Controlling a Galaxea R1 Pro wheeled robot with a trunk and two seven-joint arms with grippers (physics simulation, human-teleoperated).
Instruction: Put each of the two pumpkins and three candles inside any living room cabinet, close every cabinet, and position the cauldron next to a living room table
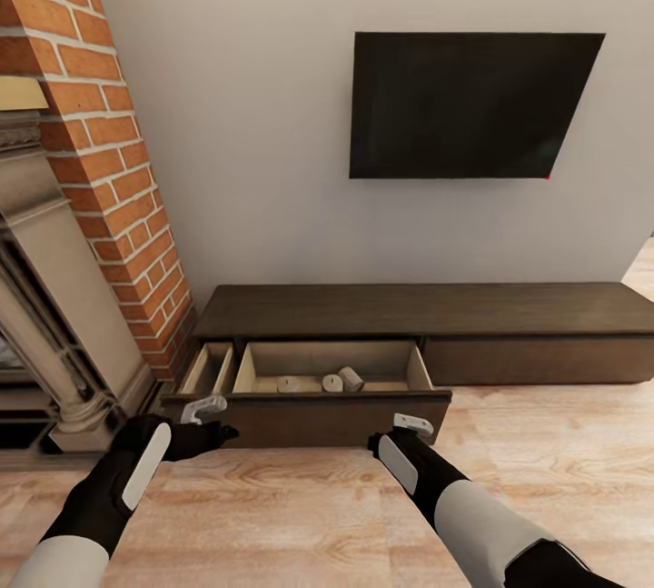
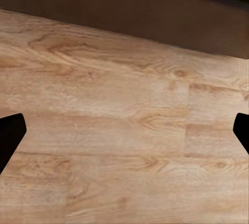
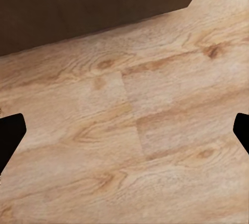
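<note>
The cabinet (image 1: 427, 320) runs low along the wall under the dark television (image 1: 472, 106), and its wide drawer (image 1: 331, 379) is pulled out toward the robot. Inside, on the pale bottom, sit three candles (image 1: 320, 383): two upright stubs side by side and a third tipped over just beside them. No pumpkins show in the drawer, so by my reading the candle part looks done and the pumpkins are yet to be fetched, or else the drawer is about to be pushed in.

The left pincer (image 1: 207, 408) hovers just in front of the drawer's left front corner, and the right pincer (image 1: 413, 425) sits just off its right front corner, both low over the wood floor (image 1: 300, 515). In both wrist views the dark fingertips stand at opposite edges with bare floor between, so both pincers are spread wide and hold nothing.

If closing comes next, it calls for setting the pincers flat against the dark drawer front and pushing evenly toward the wall. The brick chimney (image 1: 109, 161) stands close on the left.
</note>
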